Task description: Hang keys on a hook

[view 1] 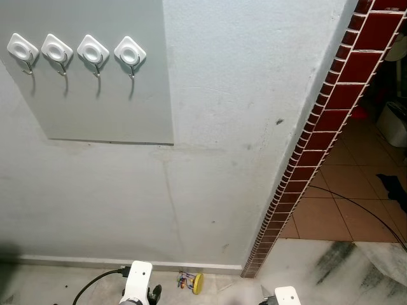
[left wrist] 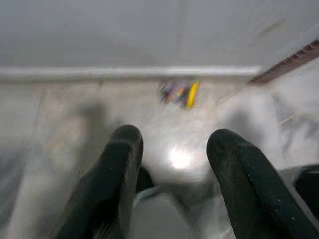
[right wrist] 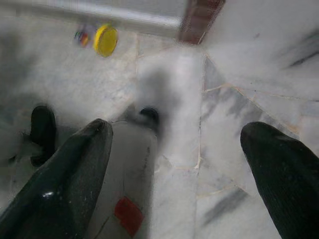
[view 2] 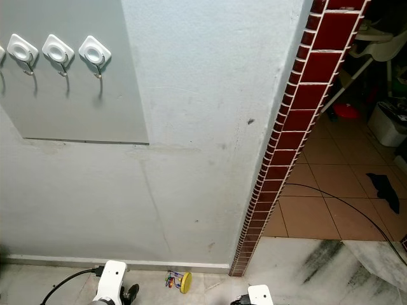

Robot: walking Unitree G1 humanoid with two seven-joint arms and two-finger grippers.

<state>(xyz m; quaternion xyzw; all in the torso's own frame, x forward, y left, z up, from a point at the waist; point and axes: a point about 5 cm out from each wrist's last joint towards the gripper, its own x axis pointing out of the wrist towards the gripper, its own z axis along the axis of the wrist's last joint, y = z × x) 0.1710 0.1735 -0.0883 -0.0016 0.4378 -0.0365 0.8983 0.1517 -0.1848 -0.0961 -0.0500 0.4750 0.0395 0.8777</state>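
Lying on the floor by the far wall, the keys (view 1: 189, 281) should be picked up gently by the wide-open, empty left gripper (left wrist: 174, 164).

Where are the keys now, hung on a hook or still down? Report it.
Down. The keys, with their yellow tag, lie on the floor by the baseboard; all four wall hooks are bare, and both grippers hang open.

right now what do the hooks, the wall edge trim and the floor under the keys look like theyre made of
Hooks: glossy white plastic-looking diamond pads with thin bent metal wire, going by the sheen.
Edge trim: glazed dark red tiles with pale grout lines.
Floor under the keys: polished pale stone, probably marble, with grey veins and a light glare.
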